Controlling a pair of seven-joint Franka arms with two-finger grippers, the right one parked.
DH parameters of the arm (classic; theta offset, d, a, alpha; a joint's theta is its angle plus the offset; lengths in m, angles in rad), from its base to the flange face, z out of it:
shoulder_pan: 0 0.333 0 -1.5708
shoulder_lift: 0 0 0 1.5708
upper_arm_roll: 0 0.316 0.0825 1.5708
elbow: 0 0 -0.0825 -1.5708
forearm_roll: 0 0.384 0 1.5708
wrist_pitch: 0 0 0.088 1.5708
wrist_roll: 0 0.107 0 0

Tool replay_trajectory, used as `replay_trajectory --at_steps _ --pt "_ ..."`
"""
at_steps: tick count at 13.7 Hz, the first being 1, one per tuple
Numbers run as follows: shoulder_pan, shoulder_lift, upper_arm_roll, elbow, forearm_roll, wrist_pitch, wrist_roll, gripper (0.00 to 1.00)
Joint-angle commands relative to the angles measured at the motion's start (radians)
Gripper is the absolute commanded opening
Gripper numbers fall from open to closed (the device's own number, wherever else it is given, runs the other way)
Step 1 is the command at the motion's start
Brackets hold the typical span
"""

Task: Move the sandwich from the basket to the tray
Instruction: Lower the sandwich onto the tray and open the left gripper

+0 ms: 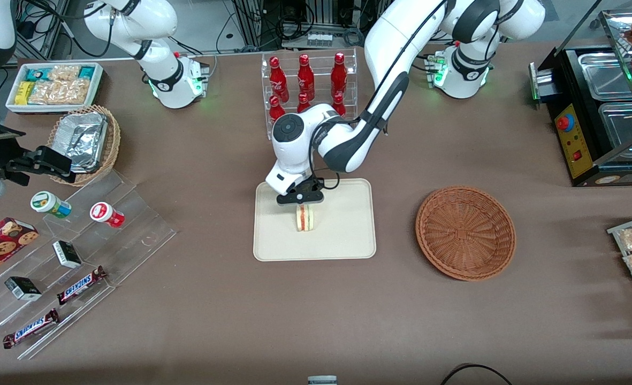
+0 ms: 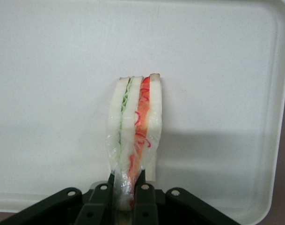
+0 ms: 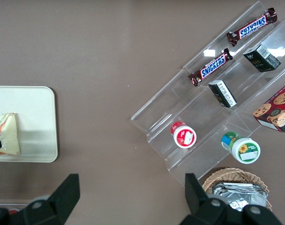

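Nearly done: gripper (image 1: 303, 205) jaws clamped on the sandwich (image 2: 135, 126), which stands on edge just below them on the tray (image 1: 348, 235) (basket (image 1: 465, 232) empty); only release left.

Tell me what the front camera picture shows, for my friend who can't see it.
The gripper holds the sandwich upright over the middle of the tray, fingers shut on it. The round basket sits empty beside the tray, toward the working arm's end of the table. Red bottles stand in a clear rack farther from the camera.
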Motion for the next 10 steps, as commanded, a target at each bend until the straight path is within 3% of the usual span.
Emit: replay_trajectory --at_steps 1,2,6,10 --pt "-0.014 -0.001 0.017 0.016 0.016 -0.013 -0.026 0.36" --pt "-0.012 -0.003 0.020 0.017 0.016 -0.027 -0.025 0.95" --pt "0.023 -0.076 0.022 0.023 0.007 -0.118 -0.023 0.99" --pt "0.106 -0.249 0.020 0.017 -0.007 -0.298 -0.026 0.99"
